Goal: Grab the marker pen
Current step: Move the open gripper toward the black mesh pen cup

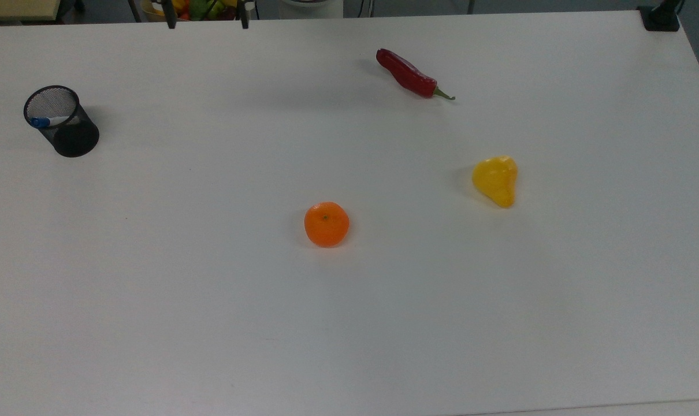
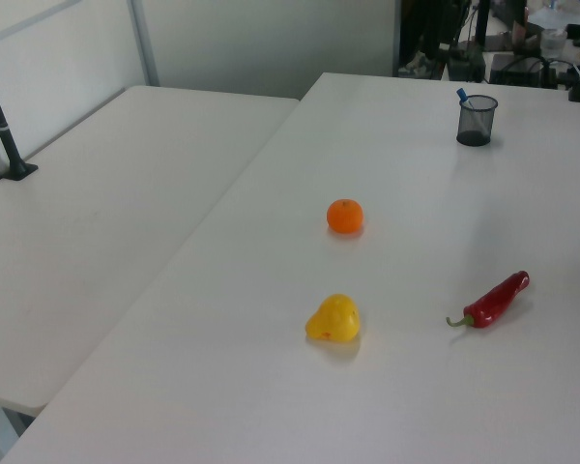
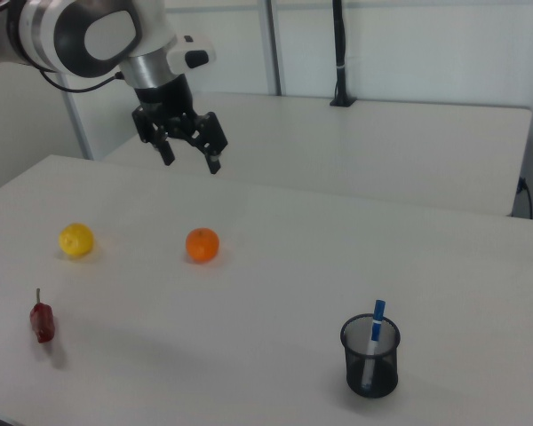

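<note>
The marker pen (image 1: 48, 121), white with a blue cap, stands tilted inside a black mesh cup (image 1: 66, 132) at the top view's far left. The pen's blue cap (image 3: 377, 309) sticks up above the cup's rim (image 3: 370, 327) in the right view, and the pen (image 2: 461, 95) pokes out of the cup (image 2: 476, 121) in the left view too. My gripper (image 3: 191, 161) hangs open and holds nothing, high above the table behind the orange (image 3: 202, 245), far from the cup. Its two fingertips reach in at the top view's upper edge, where the gripper (image 1: 207, 24) is well right of the cup.
On the white table (image 1: 211, 323) lie an orange (image 1: 326, 224), a yellow pear-shaped fruit (image 1: 495, 180) and a red chilli pepper (image 1: 410, 75). A second white table (image 2: 106, 213) adjoins it. A black clamp (image 1: 660, 17) sits at the top view's upper right corner.
</note>
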